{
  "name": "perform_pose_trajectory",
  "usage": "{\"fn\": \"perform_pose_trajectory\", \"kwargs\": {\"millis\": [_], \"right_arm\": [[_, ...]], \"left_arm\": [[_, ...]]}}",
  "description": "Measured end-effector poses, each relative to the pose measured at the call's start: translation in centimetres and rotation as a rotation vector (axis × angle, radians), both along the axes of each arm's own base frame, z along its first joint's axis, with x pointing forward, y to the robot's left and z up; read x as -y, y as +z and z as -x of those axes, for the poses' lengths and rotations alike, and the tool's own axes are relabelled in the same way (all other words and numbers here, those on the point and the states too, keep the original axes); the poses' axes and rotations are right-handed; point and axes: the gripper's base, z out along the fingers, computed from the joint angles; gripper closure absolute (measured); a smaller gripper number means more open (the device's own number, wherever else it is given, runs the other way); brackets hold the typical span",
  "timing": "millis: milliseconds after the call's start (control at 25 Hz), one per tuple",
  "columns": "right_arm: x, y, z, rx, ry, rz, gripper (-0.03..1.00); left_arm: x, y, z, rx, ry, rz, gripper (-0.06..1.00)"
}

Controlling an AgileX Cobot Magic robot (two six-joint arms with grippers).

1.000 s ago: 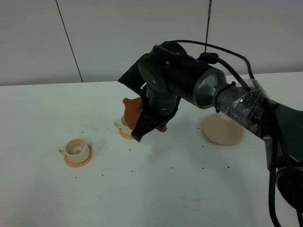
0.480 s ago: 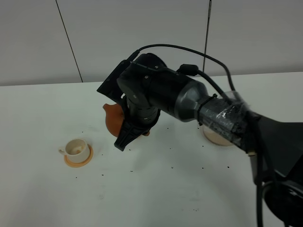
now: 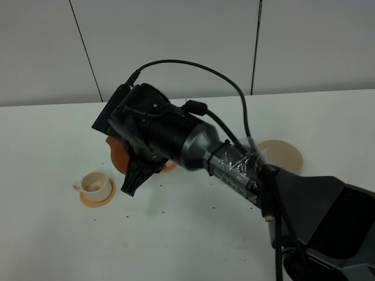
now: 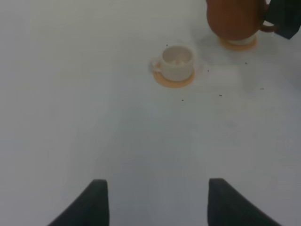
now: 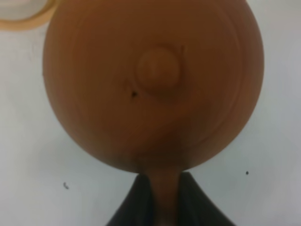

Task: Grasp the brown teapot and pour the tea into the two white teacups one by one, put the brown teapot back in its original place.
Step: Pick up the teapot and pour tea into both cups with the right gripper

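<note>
A: Item 1, largest?
B: White table (image 3: 53, 246), dark specks scattered over it.
A: Item 2?
B: Right arm (image 3: 176, 140), black, reaching across to the left half of the ext. view. Its end effector (image 5: 162, 178) is clamped on the loop handle of the brown teapot (image 5: 153, 80), w/ a dark finger on either side of the handle.
A: Teapot location?
B: Held up by that arm, not on its coaster. In the ext. view we see only an orange-brown edge behind the wrist, near the near teacup (image 3: 95, 183). The left wrist view puts it over the far saucer (image 4: 238, 44). Tilt: we can't tell.
A: Item 4?
B: Coaster (image 3: 281, 155), a pale beige disc, bare, well apart from the pot, one edge behind the arm.
A: Item 5?
B: Left end effector (image 4: 157, 202), fingers spread wide, nothing between them, above bare table.
A: Smaller items?
B: Near teacup, white, upright on its orange saucer (image 3: 96, 199). Second cup: mostly hidden, we can't describe it. Smallest is the lid knob (image 5: 159, 66), centred on the pot.
</note>
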Motion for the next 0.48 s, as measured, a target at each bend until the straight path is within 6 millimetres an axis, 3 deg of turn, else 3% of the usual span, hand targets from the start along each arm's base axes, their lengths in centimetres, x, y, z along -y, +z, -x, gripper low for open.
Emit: {"fn": "perform_pose_trajectory", "kwargs": {"millis": [280,480], "right_arm": [[-1.2,-2.0,1.0,0.032,0.074,0.098,0.88],[-2.1,-2.4,1.7,0.062,0.138,0.132,0.88]], "left_arm": [[0.0,0.0,0.0,0.0,0.0,0.0,0.41],[0.0,0.0,0.0,0.0,0.0,0.0,0.41]]}}
